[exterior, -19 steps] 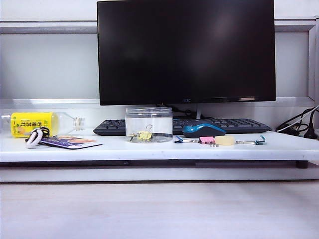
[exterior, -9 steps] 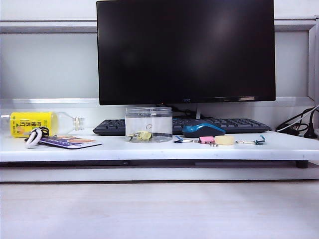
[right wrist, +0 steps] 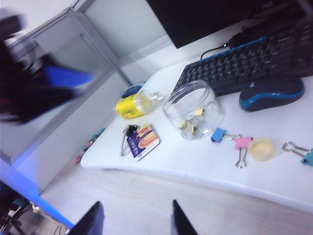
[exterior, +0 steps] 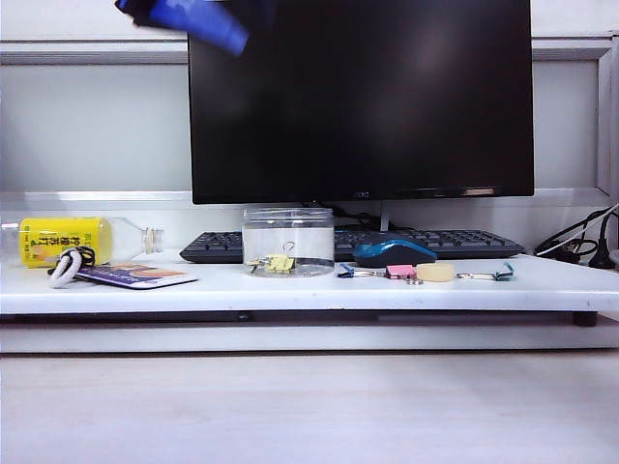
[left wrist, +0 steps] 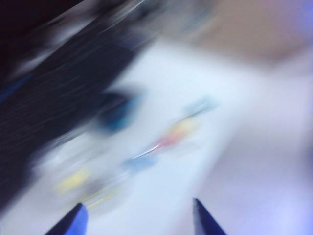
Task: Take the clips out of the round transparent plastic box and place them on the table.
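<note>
At the left end of the tabletop (exterior: 242, 288) a bottle (exterior: 82, 239) with a yellow label lies on its side near the back edge. Just in front of it sit a card (exterior: 135, 275) and a white loop with a dark ring (exterior: 70, 265).

High above this part, at the top of the exterior view, the left gripper (exterior: 198, 17) shows as a blurred blue shape in front of the monitor (exterior: 360, 97). In its own wrist view, which is badly smeared, its two blue fingertips (left wrist: 73, 221) stand wide apart with nothing between them.

Near the middle of the tabletop the box (exterior: 288, 242) stands upright, close to the front edge. The clips (exterior: 276, 263) lie on its floor, pale yellow with thin wire handles. Behind the box is the keyboard (exterior: 426, 242), running toward the right end.

Just right of the box, along the front edge, comes a row: a blue clip (exterior: 348, 272), a pink clip (exterior: 400, 272), a roll of tape (exterior: 435, 273) and a teal clip (exterior: 498, 274). The mouse (exterior: 394, 252) rests between this row and the keyboard.

The right gripper (right wrist: 137, 220) does not appear in the exterior view. Its wrist view shows two dark fingers (right wrist: 90, 220) partly open, holding nothing, above the pale surface in front of the tabletop and well apart from the box.
</note>
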You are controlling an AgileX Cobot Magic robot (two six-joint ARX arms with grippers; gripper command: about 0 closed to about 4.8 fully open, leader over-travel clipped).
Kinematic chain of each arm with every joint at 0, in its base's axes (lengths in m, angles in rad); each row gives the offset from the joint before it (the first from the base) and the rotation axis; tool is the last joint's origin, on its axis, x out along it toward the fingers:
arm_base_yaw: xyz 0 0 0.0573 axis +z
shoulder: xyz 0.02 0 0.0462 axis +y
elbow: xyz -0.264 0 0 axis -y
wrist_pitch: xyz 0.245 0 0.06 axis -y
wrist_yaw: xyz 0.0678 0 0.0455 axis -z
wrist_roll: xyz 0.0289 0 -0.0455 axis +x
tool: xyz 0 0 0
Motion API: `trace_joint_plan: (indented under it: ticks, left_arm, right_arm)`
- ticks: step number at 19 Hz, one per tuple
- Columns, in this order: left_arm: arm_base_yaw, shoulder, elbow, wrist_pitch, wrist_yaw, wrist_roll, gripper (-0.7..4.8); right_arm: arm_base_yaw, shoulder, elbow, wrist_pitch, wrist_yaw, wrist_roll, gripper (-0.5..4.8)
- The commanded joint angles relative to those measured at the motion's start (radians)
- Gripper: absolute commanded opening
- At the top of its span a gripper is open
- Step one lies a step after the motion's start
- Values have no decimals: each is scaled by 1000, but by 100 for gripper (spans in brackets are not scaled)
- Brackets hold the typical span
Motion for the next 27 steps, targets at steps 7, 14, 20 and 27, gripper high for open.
trace_joint_plan:
  ticks: [7,14,20,27]
  left_arm:
    - [6,211,208,-92,-94,91,287]
    - [20,385,407,-282,-58,308,273]
    - [56,490,526,-351,-31,404,220]
    - [96,542,545,-351,51,524,213]
  right_arm:
    - [1,1,1,-13,-4,-36,176]
    - [1,1,1,-24,-19,-55,176]
    - [1,1,-23,-41,-20,-58,176]
    - [1,0,-26,-51,-27,-57,176]
